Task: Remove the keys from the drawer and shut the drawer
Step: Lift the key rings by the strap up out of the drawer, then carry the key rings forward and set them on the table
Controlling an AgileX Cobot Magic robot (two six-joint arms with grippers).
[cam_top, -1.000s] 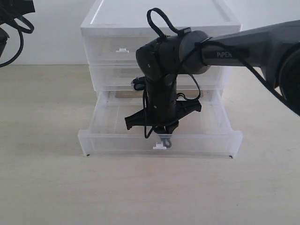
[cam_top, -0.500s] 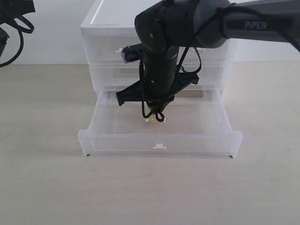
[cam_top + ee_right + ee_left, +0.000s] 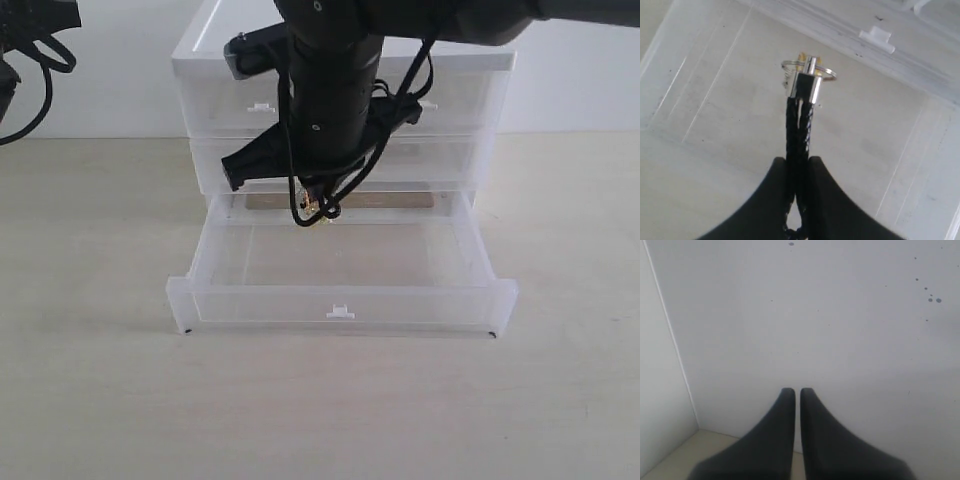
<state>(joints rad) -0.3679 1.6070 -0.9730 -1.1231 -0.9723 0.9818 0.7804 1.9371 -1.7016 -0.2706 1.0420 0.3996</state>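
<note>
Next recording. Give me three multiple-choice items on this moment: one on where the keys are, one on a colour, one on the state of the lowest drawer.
1. Where are the keys?
A. Lying on the drawer floor
B. Hanging from the right gripper above the drawer
C. On the table

2. What colour is the key strap?
A. Black
B. Red
C. Blue

3. The lowest drawer is:
A. pushed shut
B. taken out entirely
C. pulled open

Answers:
1 B: the fingers pinch the strap and the keys dangle clear of the drawer floor.
2 A: the braided strap shows black in the right wrist view.
3 C: its front stands well forward of the rest of the unit.
</note>
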